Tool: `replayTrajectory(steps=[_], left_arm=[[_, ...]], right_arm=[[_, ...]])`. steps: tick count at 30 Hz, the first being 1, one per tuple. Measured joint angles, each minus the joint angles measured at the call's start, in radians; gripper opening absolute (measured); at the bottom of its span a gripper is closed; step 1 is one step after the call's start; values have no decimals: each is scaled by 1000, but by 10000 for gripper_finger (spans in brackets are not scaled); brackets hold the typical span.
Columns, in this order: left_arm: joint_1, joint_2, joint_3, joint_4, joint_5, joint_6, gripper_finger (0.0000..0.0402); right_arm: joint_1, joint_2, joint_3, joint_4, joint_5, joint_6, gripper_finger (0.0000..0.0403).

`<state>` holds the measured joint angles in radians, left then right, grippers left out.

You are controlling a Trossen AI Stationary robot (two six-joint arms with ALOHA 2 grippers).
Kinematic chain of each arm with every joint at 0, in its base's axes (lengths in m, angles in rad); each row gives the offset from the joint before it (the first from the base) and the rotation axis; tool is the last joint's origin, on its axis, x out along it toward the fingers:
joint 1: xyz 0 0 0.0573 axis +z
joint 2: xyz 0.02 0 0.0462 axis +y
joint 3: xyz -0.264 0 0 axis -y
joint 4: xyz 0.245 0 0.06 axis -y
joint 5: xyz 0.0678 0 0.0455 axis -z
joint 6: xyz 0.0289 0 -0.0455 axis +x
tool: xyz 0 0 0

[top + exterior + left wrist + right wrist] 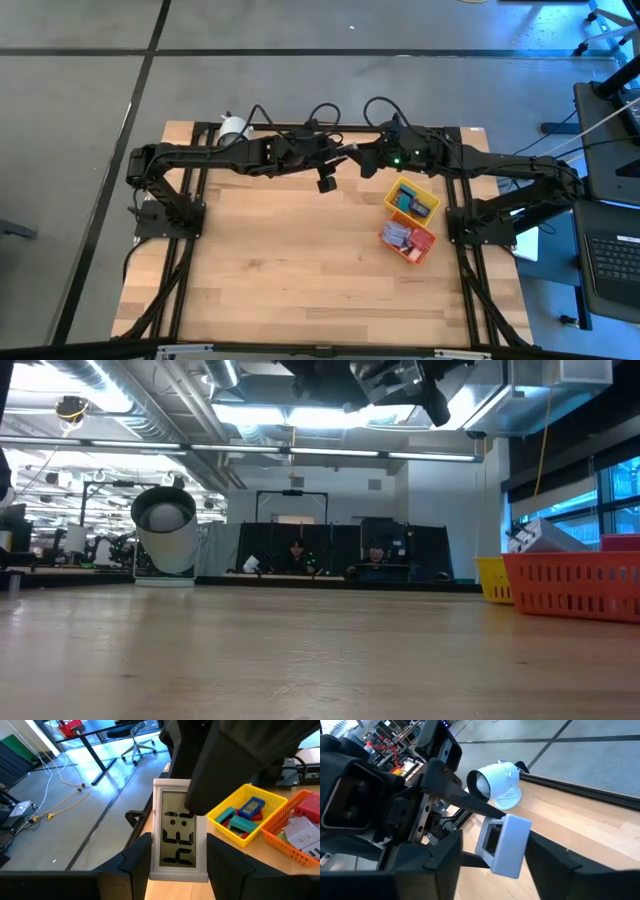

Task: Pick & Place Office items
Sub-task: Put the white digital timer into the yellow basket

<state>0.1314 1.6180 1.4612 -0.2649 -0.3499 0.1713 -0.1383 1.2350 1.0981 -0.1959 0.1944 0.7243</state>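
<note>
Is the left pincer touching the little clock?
Touching. The left wrist view shows the left pincer with both fingers pressed against the clock's sides.

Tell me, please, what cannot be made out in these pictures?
Clock display: left wrist view, partly covered by the right arm.
Yellow bin contents: high view, too small to name.
Orange bin contents: low view, hidden behind its wall.

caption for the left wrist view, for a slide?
Left gripper holds a small grey digital clock as the right gripper meets it above yellow and orange bins.
</note>
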Motion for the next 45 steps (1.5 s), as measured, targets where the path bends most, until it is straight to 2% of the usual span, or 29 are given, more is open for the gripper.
replayTrajectory(steps=[7, 19, 25, 35, 41, 45], left_arm=[[0, 0, 0, 2, -2, 0, 156], [-3, 0, 0, 4, -11, 6, 161], [-20, 0, 0, 3, -50, 13, 181], [-32, -21, -1, -22, -144, -51, 273], [-31, -44, 0, -103, -315, -150, 293], [-31, -54, 0, -163, -339, -227, 294]], right_arm=[[0, 0, 0, -6, 4, 17, 154], [-1, 1, 0, -7, 11, 39, 80], [-2, 1, 0, -4, -5, 24, 78], [-61, -32, 0, -97, -30, -24, 76], [-129, -77, 0, -303, -66, -62, 76], [-157, -97, 0, -494, -64, -78, 75]])
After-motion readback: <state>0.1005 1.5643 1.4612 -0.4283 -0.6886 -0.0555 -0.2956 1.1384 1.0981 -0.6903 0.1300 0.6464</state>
